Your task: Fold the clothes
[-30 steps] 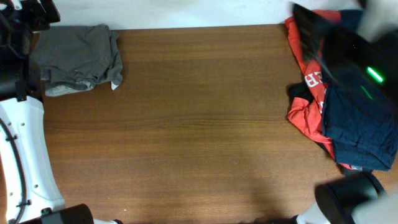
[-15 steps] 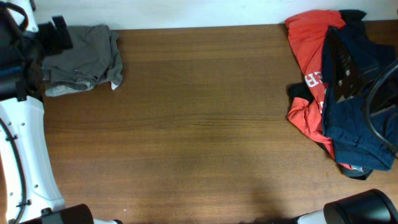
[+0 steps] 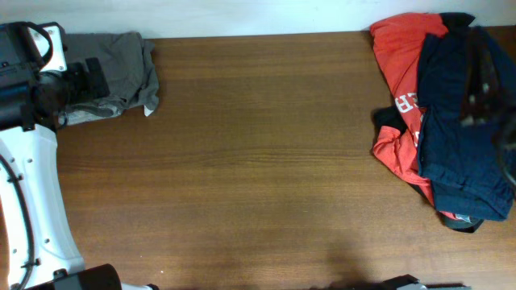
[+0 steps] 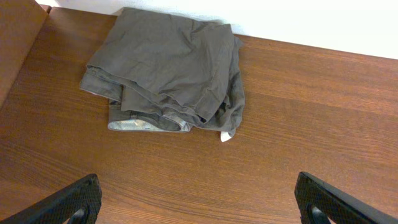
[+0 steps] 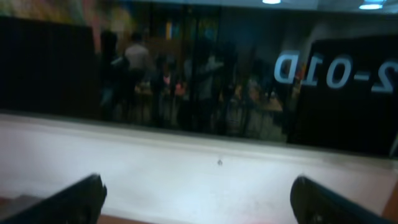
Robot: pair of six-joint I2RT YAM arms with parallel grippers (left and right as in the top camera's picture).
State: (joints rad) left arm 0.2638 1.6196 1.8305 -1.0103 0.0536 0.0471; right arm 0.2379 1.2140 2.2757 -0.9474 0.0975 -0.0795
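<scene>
**Shorts** (image 4: 171, 74): a rumpled, layered bundle at the far left corner of the table (image 3: 258, 161), with one edge close to the table's back rim.

**Left fingers** (image 4: 78, 200): spread wide and holding nothing, above the table just in front of the bundle.

**Right fingers** (image 5: 81, 199): likewise wide apart and empty (their camera faces away from the table).

**Risk:** a pinch that takes only the top layer would probably drag the bundle open, and a low approach could push it over the table's rim.

**Cloth:** matt grey-khaki cotton, creased and soft-edged. Pale lining and a small white tag (image 4: 225, 136) show at the near hem.

**Table:** smooth wood grain.
</scene>
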